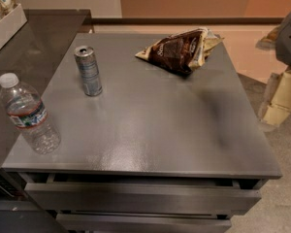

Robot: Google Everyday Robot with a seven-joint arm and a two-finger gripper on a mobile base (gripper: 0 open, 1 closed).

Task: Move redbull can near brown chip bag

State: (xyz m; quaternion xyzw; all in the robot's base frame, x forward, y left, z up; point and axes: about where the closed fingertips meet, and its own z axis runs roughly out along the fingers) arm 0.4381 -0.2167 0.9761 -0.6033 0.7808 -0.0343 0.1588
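Observation:
The redbull can (88,70) stands upright on the grey table top (150,125), at the back left, with its pull-tab top showing. The brown chip bag (179,50) lies crumpled at the back of the table, right of centre, well apart from the can. My gripper (280,97) is at the right edge of the view, off the table's right side and above table height, far from both the can and the bag. It holds nothing that I can see.
A clear plastic water bottle (28,114) with a white cap stands at the table's front left corner. A darker counter (34,38) adjoins on the left, with a white tray (5,25) of snacks. Drawers (140,198) run below the front edge.

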